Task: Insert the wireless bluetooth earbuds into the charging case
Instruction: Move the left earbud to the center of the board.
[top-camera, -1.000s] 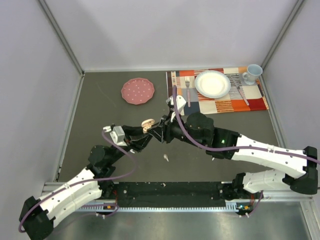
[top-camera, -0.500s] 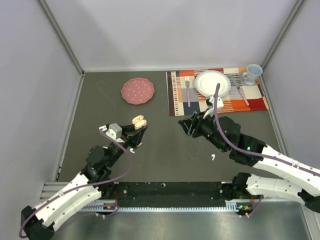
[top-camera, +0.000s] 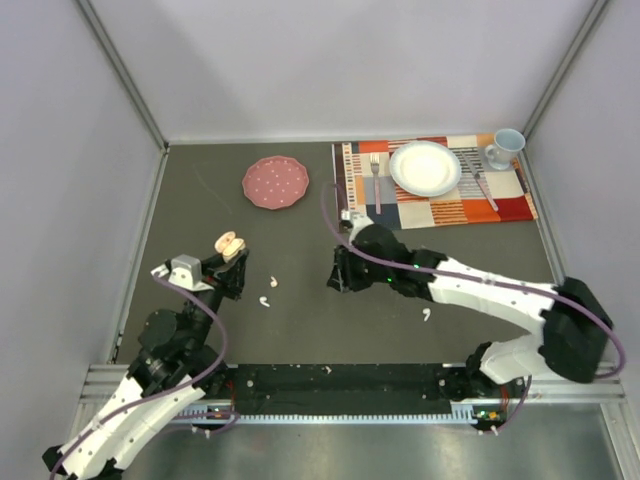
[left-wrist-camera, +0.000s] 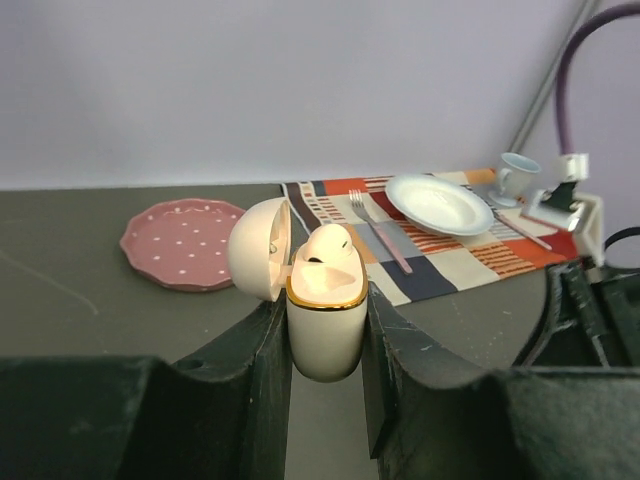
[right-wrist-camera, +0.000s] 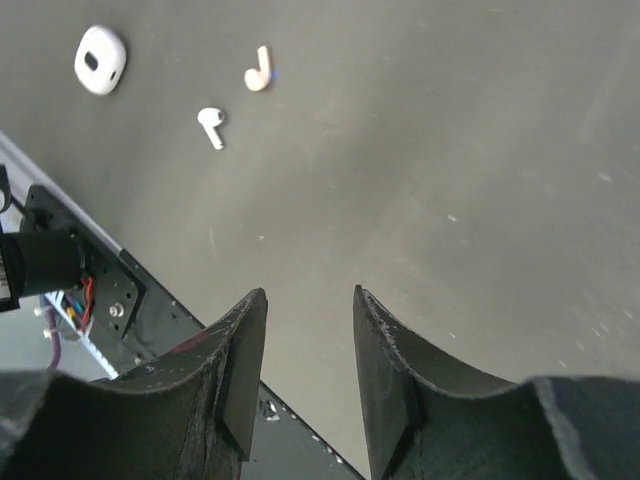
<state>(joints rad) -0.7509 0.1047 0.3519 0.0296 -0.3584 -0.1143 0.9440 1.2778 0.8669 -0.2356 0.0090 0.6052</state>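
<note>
**Item 1, charging case (left-wrist-camera: 325, 330):** a glossy cream egg-shaped shell with a gold band at the rim. Its domed lid (left-wrist-camera: 258, 250) is standing open at 9 o'clock of the body. A rounded pale piece is sitting proud in the mouth; whether it is an earbud cannot be told. The left jaws are pinching the case by its sides and holding it upright at 9 o'clock of the worktop.

**Item 2, wireless bluetooth earbuds:** three are showing, tiny white plastic commas with short stems.
- One earbud (top-camera: 273, 283) and a second earbud (top-camera: 265, 301) are lying near each other at 8 o'clock.
- A third earbud (top-camera: 425, 314) is lying well apart at 5 o'clock.

**Item 3, right jaws:** matte black, standing spread with nothing between them, hovering over bare surface near the centre.

**Item 4, white pebble-shaped object (right-wrist-camera: 100, 60):** smooth, with a dark oval mark, lying near the paired earbuds.

**Item 5, worktop (top-camera: 300, 230):** dark grey, matte, faintly scuffed. Pale grey walls (top-camera: 350, 60) are enclosing it.
- A pink dotted scalloped plate (top-camera: 275, 183) is resting at 11 o'clock.
- A patchwork placemat (top-camera: 440, 210) at 1 o'clock is carrying a white plate (top-camera: 425, 167), a fork (top-camera: 376, 180) and a pale blue cup (top-camera: 505, 148).
</note>
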